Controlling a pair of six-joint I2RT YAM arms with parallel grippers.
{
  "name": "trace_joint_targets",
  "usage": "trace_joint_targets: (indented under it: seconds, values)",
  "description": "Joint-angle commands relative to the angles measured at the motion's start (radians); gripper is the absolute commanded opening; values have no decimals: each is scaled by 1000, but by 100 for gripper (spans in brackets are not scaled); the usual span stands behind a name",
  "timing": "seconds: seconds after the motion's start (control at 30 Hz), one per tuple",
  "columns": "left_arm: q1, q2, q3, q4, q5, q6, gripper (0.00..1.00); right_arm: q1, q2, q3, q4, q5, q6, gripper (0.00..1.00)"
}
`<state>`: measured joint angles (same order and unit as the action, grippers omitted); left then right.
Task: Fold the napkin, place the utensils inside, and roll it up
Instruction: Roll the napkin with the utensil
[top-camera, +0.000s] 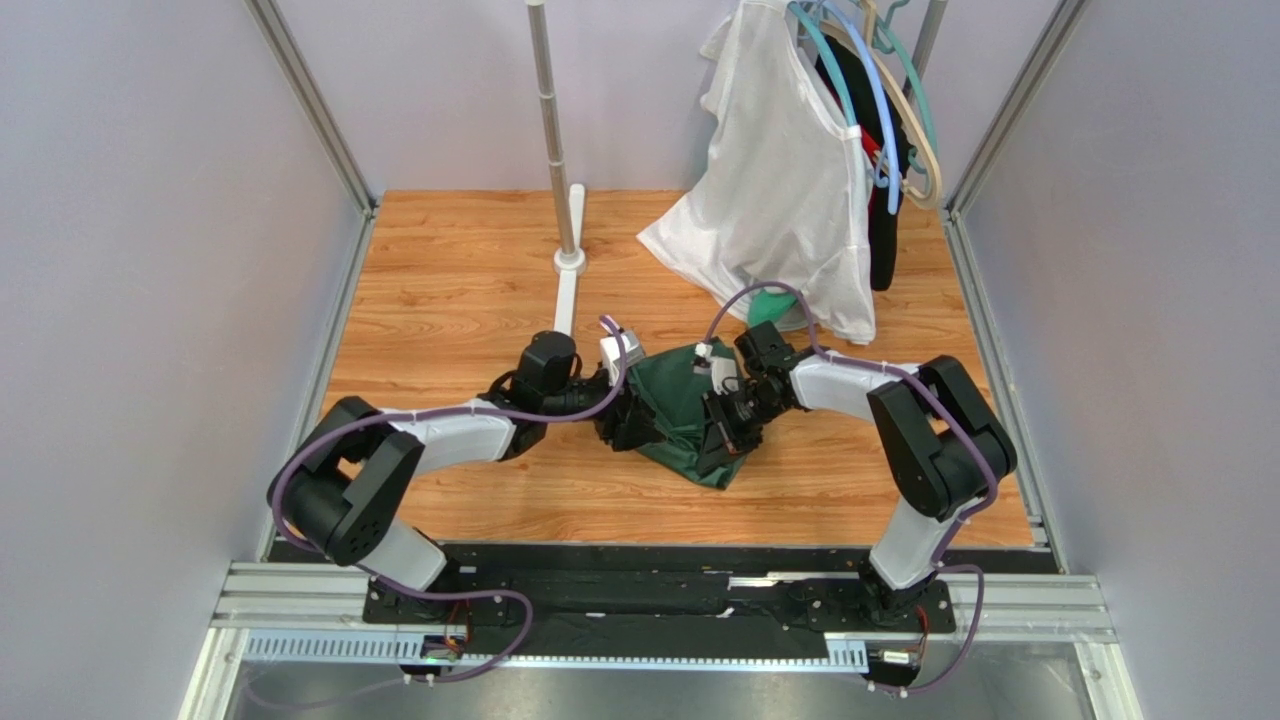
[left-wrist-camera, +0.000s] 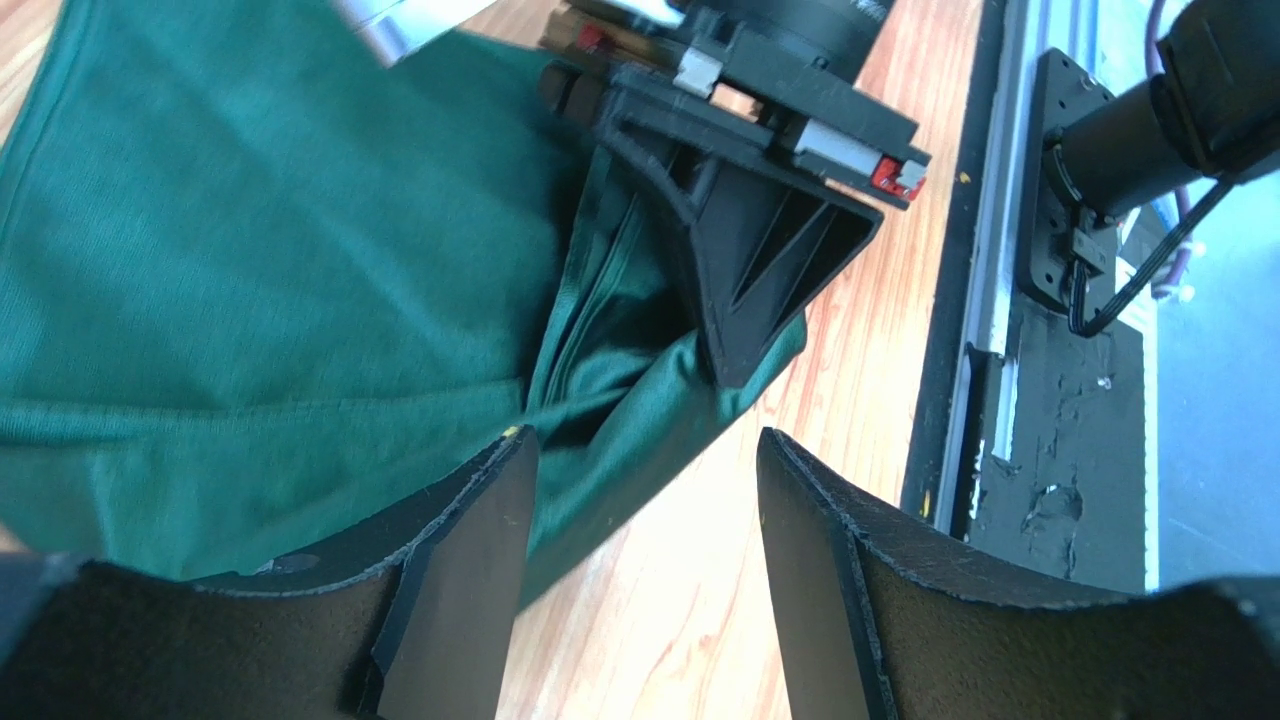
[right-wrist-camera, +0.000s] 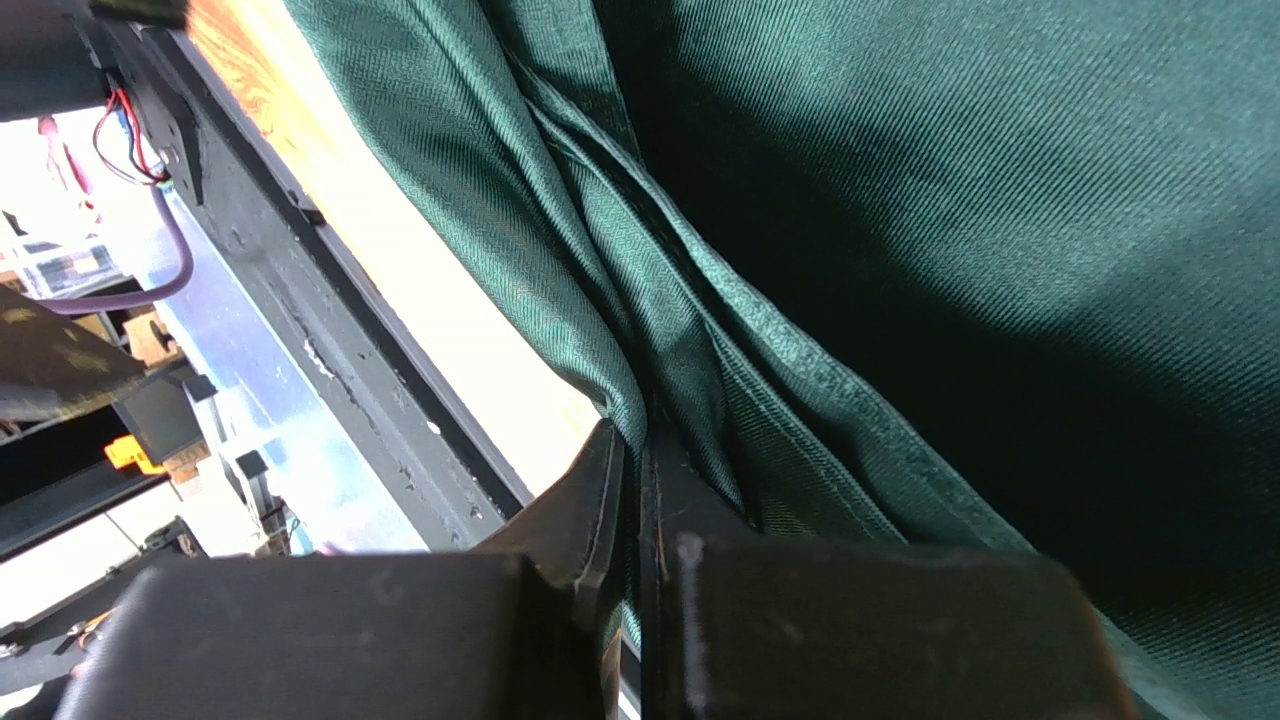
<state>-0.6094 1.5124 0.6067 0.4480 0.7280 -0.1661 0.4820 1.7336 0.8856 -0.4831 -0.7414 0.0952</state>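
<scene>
The dark green napkin (top-camera: 679, 408) lies bunched on the wooden table between both arms. My right gripper (top-camera: 732, 420) is shut on a gathered fold of it; in the right wrist view the cloth (right-wrist-camera: 902, 225) runs down between the pressed fingers (right-wrist-camera: 639, 458). In the left wrist view my left gripper (left-wrist-camera: 643, 438) is open just left of the napkin (left-wrist-camera: 271, 270), whose lower edge crosses by the left finger, with bare wood between the fingertips. The right gripper (left-wrist-camera: 751, 255) shows there pinching the cloth. No utensils are in view.
A white garment (top-camera: 789, 180) hangs on hangers at the back right, with a bit of brighter green cloth (top-camera: 769, 308) below it. A white pole on a stand (top-camera: 559, 150) rises at the back centre. A black rail (top-camera: 661, 578) edges the table's near side.
</scene>
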Motion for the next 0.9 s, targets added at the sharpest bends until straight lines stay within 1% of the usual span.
trace_joint_targets:
  seconds: [0.0,0.1,0.23,0.33,0.53,0.63,0.73,0.87]
  values:
    - [-23,48,60,72,56,68,64,-10,21,19,-29,-21,-37,0]
    - [-36,97,91,63,99,71,64,-20,23,21,-34,-42,-46,0]
    - [-49,163,128,-1,166,79,64,-43,32,27,-40,-81,-61,0]
    - [-56,189,136,-50,179,94,64,-59,37,29,-51,-95,-72,0]
    - [-61,187,148,-180,139,165,64,-77,34,29,-54,-108,-77,0]
    - [-66,186,151,-183,133,165,63,-86,41,30,-54,-113,-78,0]
    - [-75,178,150,-181,87,189,62,-83,46,29,-55,-122,-83,0]
    - [-81,167,151,-124,76,172,64,-85,55,27,-54,-118,-84,0]
